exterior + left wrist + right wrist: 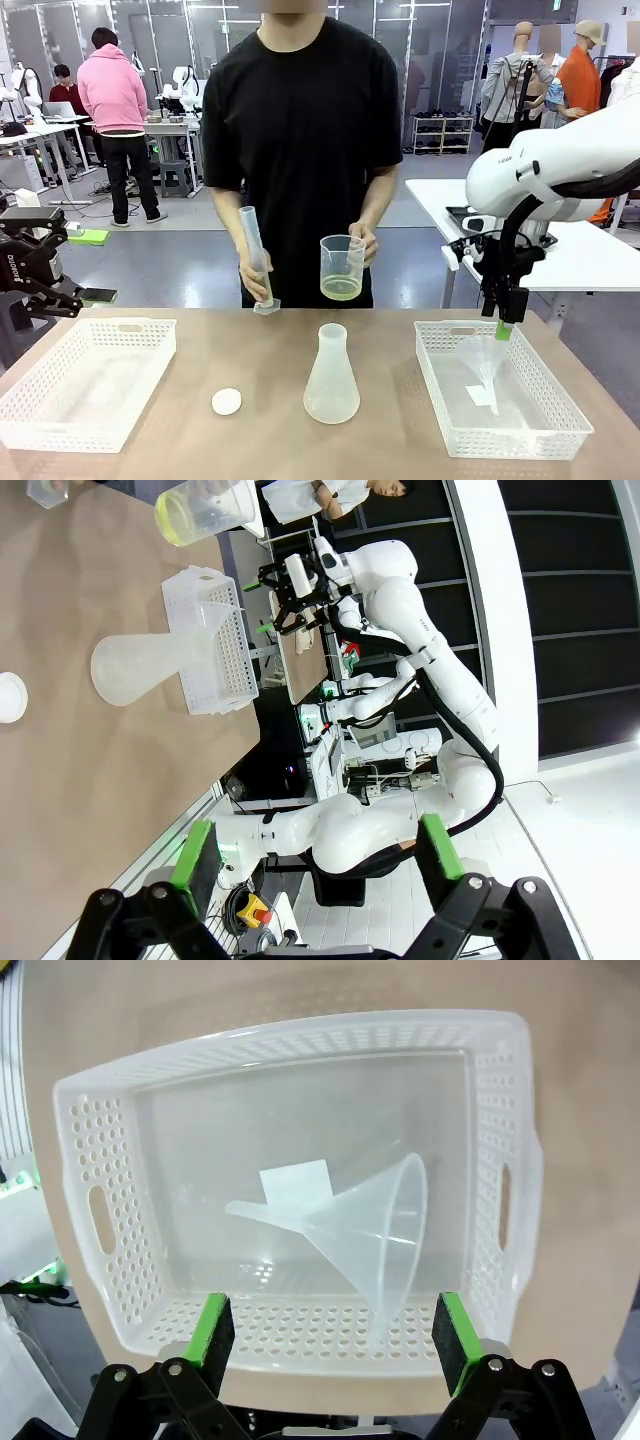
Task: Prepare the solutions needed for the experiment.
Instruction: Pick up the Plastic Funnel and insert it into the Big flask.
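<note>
- Brown tabletop (pixel 270 340) is cut off at both near corners; your left gripper (pixel 316 848) hangs beside its left edge, jaws spread, nothing between them.
- Pale yellow solution (pixel 341 289) sits low in the beaker (pixel 342 255) in the person's hand, above the far edge.
- See-through funnel (pixel 372 1235) lies on its side in the right basket (pixel 300 1042), faint from the front.
- Your right gripper (pixel 335 1325) hovers over it, jaws released.
- Open room surrounds the conical flask (pixel 331 375) mid-table.

L gripper (pixel 316 832), R gripper (pixel 333 1308): jaws wide.
</note>
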You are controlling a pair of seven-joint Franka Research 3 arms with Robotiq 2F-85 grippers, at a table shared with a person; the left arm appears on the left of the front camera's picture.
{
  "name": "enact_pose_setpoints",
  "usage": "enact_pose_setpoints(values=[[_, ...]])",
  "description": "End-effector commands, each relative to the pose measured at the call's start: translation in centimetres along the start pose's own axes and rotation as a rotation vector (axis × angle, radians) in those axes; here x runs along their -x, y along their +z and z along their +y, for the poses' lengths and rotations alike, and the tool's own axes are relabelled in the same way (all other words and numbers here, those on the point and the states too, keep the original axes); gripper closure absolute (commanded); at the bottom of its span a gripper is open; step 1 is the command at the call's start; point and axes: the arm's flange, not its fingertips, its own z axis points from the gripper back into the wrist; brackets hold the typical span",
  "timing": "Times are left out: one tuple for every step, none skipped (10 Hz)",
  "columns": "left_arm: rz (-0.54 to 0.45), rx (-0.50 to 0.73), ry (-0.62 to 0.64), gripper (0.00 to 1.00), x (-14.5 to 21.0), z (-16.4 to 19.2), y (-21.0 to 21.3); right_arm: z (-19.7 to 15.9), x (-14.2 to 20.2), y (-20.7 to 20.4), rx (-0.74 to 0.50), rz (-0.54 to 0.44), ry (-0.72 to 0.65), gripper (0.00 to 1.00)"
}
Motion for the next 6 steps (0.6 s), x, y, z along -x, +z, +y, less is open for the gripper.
enact_pose_setpoints(values=[[-0.002,0.021,0.0,0.0,-0.1,-0.3,-0.2,0.2,0.0,-1.5,-0.007,0.005,0.023,0.0],[-0.002,0.021,0.0,0.0,-0.1,-0.3,-0.2,0.3,-0.1,-2.3,-0.021,0.0,0.03,0.0],[-0.002,0.021,0.0,0.0,-0.1,-0.3,-0.2,0.2,-0.1,-3.1,-0.042,-0.001,0.03,0.0],[-0.002,0.021,0.0,0.0,-0.1,-0.3,-0.2,0.0,0.0,-3.7,-0.041,0.005,0.036,0.0],[-0.002,0.021,0.0,0.0,-0.1,-0.3,-0.2,-0.4,0.1,-4.2,-0.04,0.002,0.044,0.0],[-0.002,0.021,0.0,0.0,-0.1,-0.3,-0.2,-0.5,0.0,-4.5,-0.044,0.001,0.053,0.0]])
